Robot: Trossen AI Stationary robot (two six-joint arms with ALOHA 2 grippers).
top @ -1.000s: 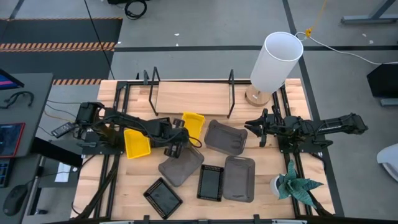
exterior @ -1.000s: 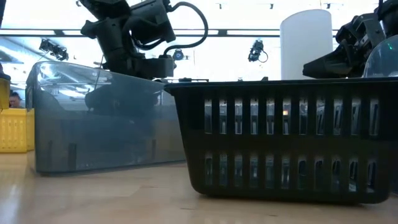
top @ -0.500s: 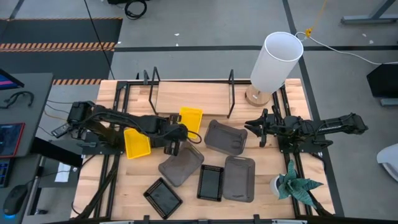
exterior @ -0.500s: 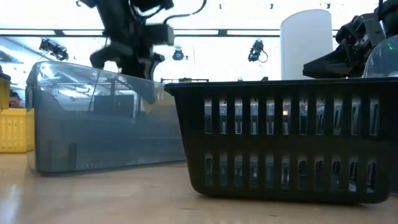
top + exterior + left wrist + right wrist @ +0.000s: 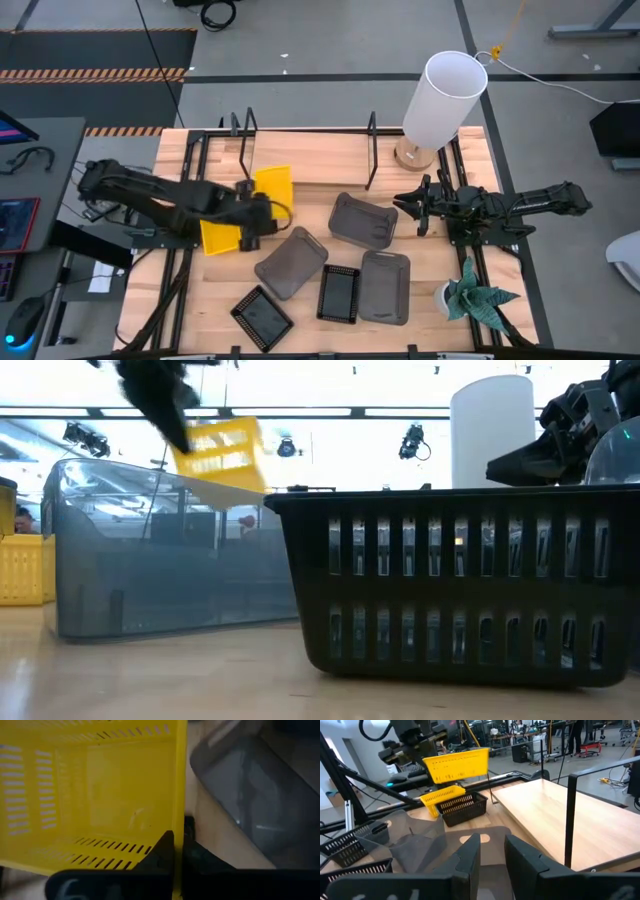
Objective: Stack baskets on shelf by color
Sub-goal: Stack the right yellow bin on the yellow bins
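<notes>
My left gripper (image 5: 252,214) is shut on a yellow basket (image 5: 273,187) and holds it in the air over the table's left half, in front of the shelf (image 5: 310,155). The low view shows this basket (image 5: 220,450) tilted, high above the others. A second yellow basket (image 5: 220,236) lies on the table at the left. Three grey baskets (image 5: 292,262) (image 5: 362,221) (image 5: 384,286) and two black mesh baskets (image 5: 338,293) (image 5: 261,317) lie on the table's middle and near part. At the right, my right gripper (image 5: 492,851) waits level, open, with nothing between its fingers. My left gripper pinches one side wall of the yellow basket (image 5: 179,827), with one finger (image 5: 164,847) inside the basket and the other (image 5: 197,855) outside. The fingers slant down from the table's left. The basket is lifted clear of the table and tilted.
A white lamp (image 5: 441,98) stands at the table's far right corner beside the shelf. A small green plant (image 5: 476,298) stands at the near right. The shelf's black upright rods (image 5: 372,150) rise at the far edge.
My left gripper has risen and drawn back toward the table's left edge, rolling as it went, with the yellow basket. The basket, which was low among the grey baskets, is now lifted clear and hangs tilted.
</notes>
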